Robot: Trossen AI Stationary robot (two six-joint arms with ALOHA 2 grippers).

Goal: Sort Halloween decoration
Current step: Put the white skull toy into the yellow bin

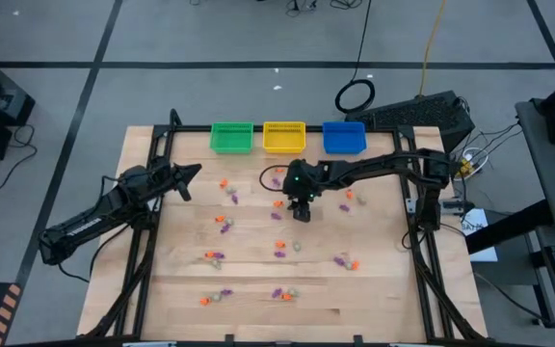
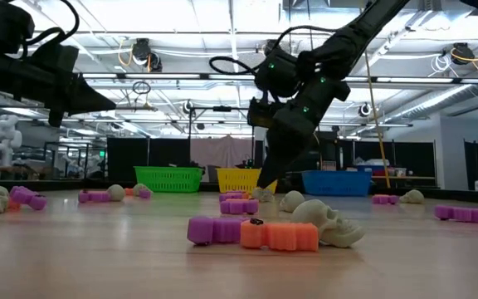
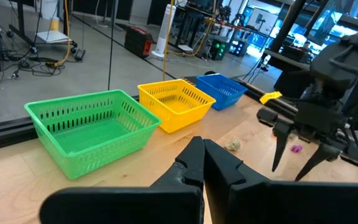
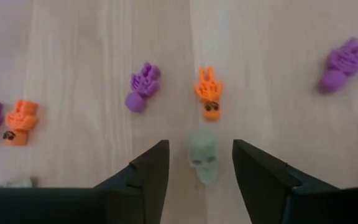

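Halloween decorations lie scattered on the wooden table [image 1: 374,289]: tiny orange, purple and pale trinkets. In the right wrist view a pale skull [image 4: 204,158] lies flat on the wood, with an orange piece [image 4: 209,93] and a purple piece [image 4: 140,87] just beyond it. My right gripper [image 4: 201,148] [image 1: 302,207] hangs open over the table's middle, slanting down, one finger on either side of the skull and apart from it. My left gripper [image 3: 199,146] [image 1: 189,173] is shut and empty, raised at the far left.
Green [image 1: 231,137], yellow [image 1: 284,136] and blue [image 1: 344,137] baskets stand in a row along the far edge. More trinkets lie near the front edge, among them a purple and orange pair with a skull [image 2: 330,224]. Black frame rails run along both table sides.
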